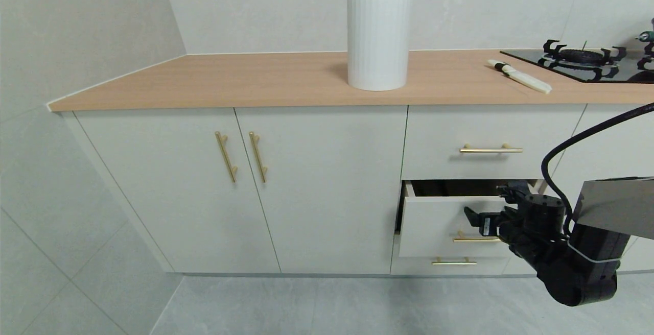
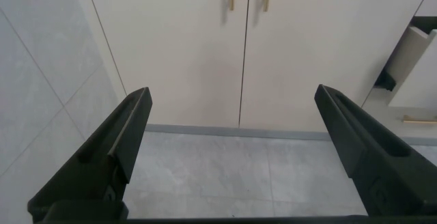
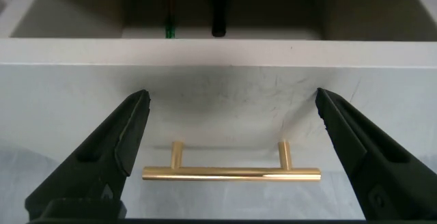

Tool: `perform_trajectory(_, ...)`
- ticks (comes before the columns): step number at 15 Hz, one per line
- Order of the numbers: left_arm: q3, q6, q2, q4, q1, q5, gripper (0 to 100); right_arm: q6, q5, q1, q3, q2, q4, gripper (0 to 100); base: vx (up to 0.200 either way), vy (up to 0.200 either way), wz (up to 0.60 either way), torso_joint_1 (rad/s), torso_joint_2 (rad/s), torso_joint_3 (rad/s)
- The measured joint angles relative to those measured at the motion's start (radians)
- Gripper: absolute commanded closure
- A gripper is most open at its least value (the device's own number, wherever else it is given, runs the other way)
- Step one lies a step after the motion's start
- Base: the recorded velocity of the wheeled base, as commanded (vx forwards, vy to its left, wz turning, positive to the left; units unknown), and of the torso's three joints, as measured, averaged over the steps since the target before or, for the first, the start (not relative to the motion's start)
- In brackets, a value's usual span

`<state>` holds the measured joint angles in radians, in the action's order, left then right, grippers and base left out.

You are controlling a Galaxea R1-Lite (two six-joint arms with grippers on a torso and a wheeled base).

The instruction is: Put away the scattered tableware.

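**Drawer ajar, utensil on the bench**

The task's utensil [image 1: 518, 75] is slim, pale and knife-like, with a dark band near one end. It lies flat on the wood-grain bench [image 1: 230, 79], near the front edge and just beside the black glass hob [image 1: 582, 62]. Well apart from it, mid-bench, stands a tall white canister [image 1: 378, 41] with fine vertical ribs. Bare wood stretches between the two and away to the bench's left corner.

Below, the matt off-white cabinet fronts carry slender brass bar handles. The middle drawer [image 1: 444, 225] of the right-hand stack stands partly out. Its flat front juts past the drawers above and below and leaves a dark gap at the top. Inside it are a dark rounded piece [image 3: 218, 9] and a thin green one [image 3: 167, 26], too dim to identify.

The right gripper [image 3: 232, 108] faces the drawer front at close range. Its black wedge-shaped fingers are spread wide and hold nothing, and the round brass handle [image 3: 231, 175] sits between and below them.

The left gripper [image 2: 232, 108] is likewise spread wide and empty, low over the smooth grey floor tiles [image 2: 218, 176]. It faces the seam of the double cabinet doors [image 2: 244, 46], with open floor before it.
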<state>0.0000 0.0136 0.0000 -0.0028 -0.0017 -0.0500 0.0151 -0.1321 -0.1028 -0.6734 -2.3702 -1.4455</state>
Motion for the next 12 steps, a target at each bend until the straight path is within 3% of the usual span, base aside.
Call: perform_trajectory(12, 0.000, 0.000, 0.000, 0.000, 0.000, 0.000, 0, 0.000, 0.002, 0.036, -0.241, -0.057, 0.149, 0, 0.000, 0.000, 0.00, 0.000, 0.00, 0.000)
